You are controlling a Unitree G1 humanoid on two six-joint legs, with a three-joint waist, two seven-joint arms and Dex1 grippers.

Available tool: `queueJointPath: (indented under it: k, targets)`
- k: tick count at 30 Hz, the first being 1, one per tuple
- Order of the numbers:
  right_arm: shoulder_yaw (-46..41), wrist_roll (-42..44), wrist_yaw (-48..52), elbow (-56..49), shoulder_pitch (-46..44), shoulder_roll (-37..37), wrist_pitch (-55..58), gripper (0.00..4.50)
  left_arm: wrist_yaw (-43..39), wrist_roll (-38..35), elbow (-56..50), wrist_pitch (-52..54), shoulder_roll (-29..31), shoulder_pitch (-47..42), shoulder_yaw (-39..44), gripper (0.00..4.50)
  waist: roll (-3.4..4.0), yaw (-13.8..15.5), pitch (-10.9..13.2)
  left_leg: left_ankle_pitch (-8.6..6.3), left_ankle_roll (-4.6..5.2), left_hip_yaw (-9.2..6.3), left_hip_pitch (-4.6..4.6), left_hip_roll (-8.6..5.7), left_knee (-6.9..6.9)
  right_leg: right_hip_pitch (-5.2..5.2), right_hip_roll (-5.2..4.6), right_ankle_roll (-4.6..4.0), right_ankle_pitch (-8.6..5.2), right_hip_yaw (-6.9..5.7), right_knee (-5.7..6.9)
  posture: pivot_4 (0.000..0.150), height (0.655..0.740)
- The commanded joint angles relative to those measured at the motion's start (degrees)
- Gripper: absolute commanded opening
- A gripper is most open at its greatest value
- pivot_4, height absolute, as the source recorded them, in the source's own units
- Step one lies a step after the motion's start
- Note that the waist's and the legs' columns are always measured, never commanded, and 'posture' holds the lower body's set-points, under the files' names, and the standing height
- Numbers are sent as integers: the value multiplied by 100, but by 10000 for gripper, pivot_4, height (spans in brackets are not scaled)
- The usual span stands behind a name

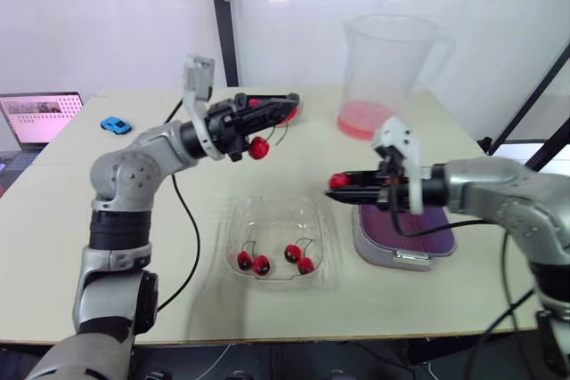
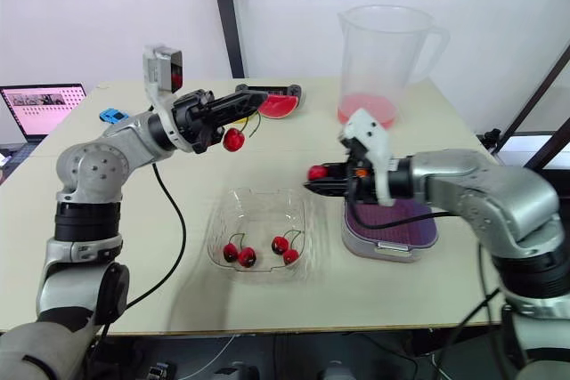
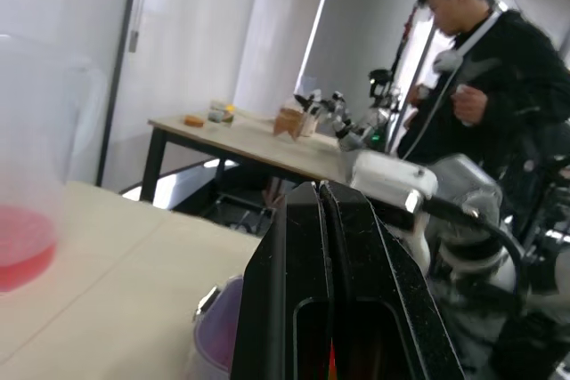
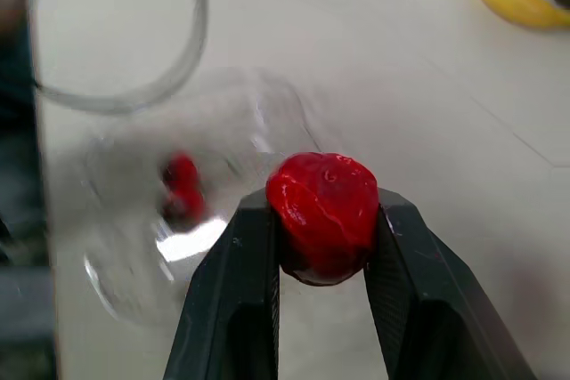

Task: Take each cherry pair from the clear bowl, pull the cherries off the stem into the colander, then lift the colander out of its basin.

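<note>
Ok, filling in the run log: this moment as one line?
left hand: shut on stem with hanging cherry | right hand: shut on loose cherry, beside colander | bowl: two pairs inside

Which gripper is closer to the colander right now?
Right. The right gripper, clamping a cherry, hovers just off the left edge of the colander. The left gripper is raised well away, beyond the clear bowl, shut on the stem.

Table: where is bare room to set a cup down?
Barest: the beige table's left side, between the clear plastic bowl and the blue toy car. Mid-table, between bowl and red watermelon slice, is bare too, but the left gripper and right gripper hover there. Crowded: the right side, with purple colander, grey basin and clear pitcher.
</note>
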Motion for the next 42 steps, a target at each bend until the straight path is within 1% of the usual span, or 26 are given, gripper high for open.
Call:
queueJointPath:
  k: [1,3,4,9,11,12,16,17,18,21,22,24,25,27,29,31,35,37,42]
  targets:
    - [357,-1191,902,748,154,-742,-1160,12847,-22,153,-493,-196,265,329,101,0,-1,-7,0,-1,2,1,1,0,0,0,1,0,0,0,0,1500,7400]
    - [801,-2060,1225,1301,168,-875,-2179,12847,66,181,-660,-212,372,543,140,0,-1,-31,0,-1,2,5,2,3,1,1,4,0,0,1,-1,1500,7400]
    - [948,-2292,1381,1547,120,-823,-2414,12847,130,166,-744,-205,402,641,186,0,-1,-37,0,-1,2,7,4,5,1,1,6,0,0,4,-1,1500,7400]
    - [1340,-2993,1933,2331,-60,-457,-3082,12847,426,65,-1099,-137,449,1003,354,0,4,-21,3,1,-2,9,4,10,-2,-4,5,0,0,11,1,1500,7400]
    - [1411,-3214,2040,2551,-90,-327,-3227,18483,631,-52,-1217,-93,376,1091,452,0,4,-9,3,5,-9,8,3,11,0,-3,3,0,0,11,0,1500,7400]
    - [1407,-3259,2106,2616,-102,-274,-3235,22045,736,-121,-1266,-70,332,1120,491,0,4,5,3,11,-19,7,2,13,1,-3,-1,0,0,11,0,1500,7400]
    - [1202,-3179,2437,2653,-316,-166,-2984,41804,987,-233,-1436,-41,235,1211,498,0,3,24,3,14,-25,6,0,12,5,-1,-3,0,0,9,0,1500,7400]
    - [1128,-3123,2533,2618,-382,-189,-2876,44795,1049,-285,-1466,-33,209,1221,511,0,3,25,3,15,-26,6,0,12,5,-1,-3,0,0,9,0,1500,7400]
    - [1052,-3066,2619,2581,-444,-218,-2767,44795,1108,-329,-1487,-28,181,1225,523,0,3,24,3,15,-27,6,0,12,5,-1,-3,0,0,9,0,1500,7400]
    - [429,-2027,3034,2031,-829,-312,-1390,44795,1329,-497,-1519,-7,40,1151,534,0,5,26,4,15,-27,5,0,13,4,-2,-3,0,0,9,0,1500,7400]
    - [278,-1771,3087,1850,-919,-308,-1036,44795,1389,-557,-1517,4,10,1129,541,0,5,24,4,15,-26,3,0,13,4,-2,-3,0,0,9,0,1500,7400]
    - [-60,-1249,2908,1522,-1093,-72,-417,44795,1520,-710,-1480,23,-77,1047,566,0,4,19,4,13,-23,1,0,15,3,-2,-2,0,0,9,0,1500,7400]
    - [-215,-1020,2697,1382,-1140,149,-157,44795,1581,-772,-1443,31,-124,995,568,0,2,21,3,11,-20,0,0,15,2,-2,-2,0,0,8,-1,1500,7400]
    - [-605,-463,2049,1013,-1084,875,372,44795,1655,-828,-1363,52,-220,860,501,0,-15,12,-8,5,-10,-2,1,13,4,2,0,0,0,6,-1,1500,7400]
    - [-821,-30,1245,618,-823,1833,816,44795,1729,-876,-1270,99,-338,654,404,0,-18,11,-9,4,-7,-2,6,12,5,9,3,-1,0,5,-1,1500,7400]
    - [-976,229,525,396,-645,2676,1067,44795,1821,-925,-1239,138,-436,526,360,0,-18,14,-10,14,-25,-5,5,12,7,8,2,-1,1,3,3,1500,7400]
    - [-951,442,-338,140,-497,3692,1118,44795,1947,-1047,-1315,239,-534,456,313,0,-15,24,-8,26,-45,-3,-8,4,5,-11,-17,0,1,4,12,1500,7400]
    - [-1044,648,-628,118,-530,4070,1118,44795,2004,-1082,-1342,275,-554,446,308,0,-15,13,-8,26,-46,-4,-8,3,7,-10,-17,0,1,3,11,1500,7400]
    - [-979,867,-1004,158,-563,4488,1047,44795,2125,-1174,-1418,346,-586,432,274,0,-15,-8,-8,28,-49,-6,-6,2,5,-10,-15,0,1,2,13,1500,7400]
